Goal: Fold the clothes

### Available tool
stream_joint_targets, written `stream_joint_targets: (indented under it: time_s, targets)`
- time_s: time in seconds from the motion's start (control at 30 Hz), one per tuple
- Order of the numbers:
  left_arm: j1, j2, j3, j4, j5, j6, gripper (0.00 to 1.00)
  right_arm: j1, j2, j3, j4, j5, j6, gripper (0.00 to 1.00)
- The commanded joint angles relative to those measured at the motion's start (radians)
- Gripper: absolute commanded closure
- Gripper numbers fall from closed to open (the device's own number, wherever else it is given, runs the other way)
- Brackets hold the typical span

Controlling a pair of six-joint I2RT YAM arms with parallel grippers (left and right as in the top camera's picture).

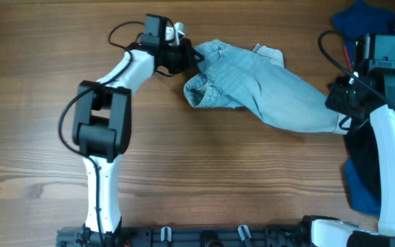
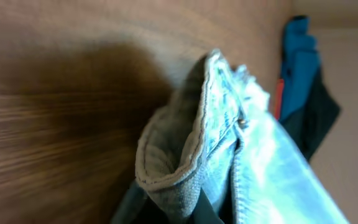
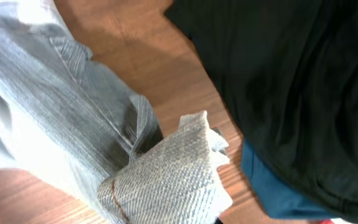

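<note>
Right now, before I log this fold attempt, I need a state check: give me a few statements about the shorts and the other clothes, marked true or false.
1. The left fingers hold one end of the denim shorts. True.
2. The shorts lie folded in a neat rectangle. False: they lie rumpled and drawn out.
3. A black garment lies under the right arm. True.
4. The blue garment covers the shorts. False: it lies apart, beside the black garment.

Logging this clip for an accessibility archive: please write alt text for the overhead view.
Light blue denim shorts stretch across a wooden table between the left gripper and right gripper, each pinching one end. A black garment and a blue garment lie at the right edge.
</note>
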Motion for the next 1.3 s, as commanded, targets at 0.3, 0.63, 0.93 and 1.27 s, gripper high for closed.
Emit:
stream_joint_targets:
  time_s: [0.3,0.63,0.93,1.27]
  targets:
    - [0.383,-0.801,0.007,-0.077,0.096,0.013,0.96,-0.003,0.093,0.018,0.034,-0.195,-0.001,0.96]
    - [0.242,-0.901,-0.028,-0.921,-0.367,0.302,0.96,-0.003,0.254,0.005,0.073,-0.258,-0.084,0.96]
    - [0.183,-0.85,-0.198,-0.837,-0.596,0.297,0.96,-0.003,0.366,0.005,0.309,-0.317,-0.132,0.66]
    - [0.182,-0.806,-0.212,-0.648,-0.676,0.259,0.96,0.047,0.366,-0.002,0.148,-0.422,-0.234,0.64]
